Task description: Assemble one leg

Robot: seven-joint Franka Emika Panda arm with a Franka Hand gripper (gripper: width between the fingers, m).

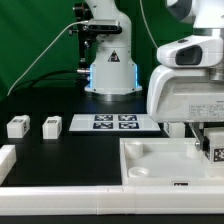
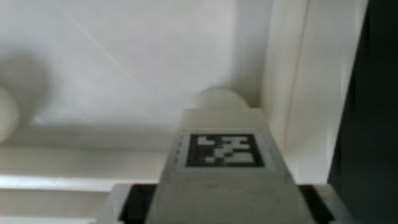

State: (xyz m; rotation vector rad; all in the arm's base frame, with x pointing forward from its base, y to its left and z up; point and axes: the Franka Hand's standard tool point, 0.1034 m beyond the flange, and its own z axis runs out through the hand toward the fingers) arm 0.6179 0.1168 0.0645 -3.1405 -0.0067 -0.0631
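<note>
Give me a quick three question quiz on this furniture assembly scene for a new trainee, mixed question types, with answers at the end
1. True or false: the gripper holds a leg over the large white panel.
2. How many loose legs lie at the exterior view's left of the marker board?
3. Multiple choice: in the wrist view, the held leg's rounded tip points toward A) the panel's inner corner by its raised rim, B) the marker board, C) the green backdrop.

Key: 1 true; 2 two, one and another; 3 A.
</note>
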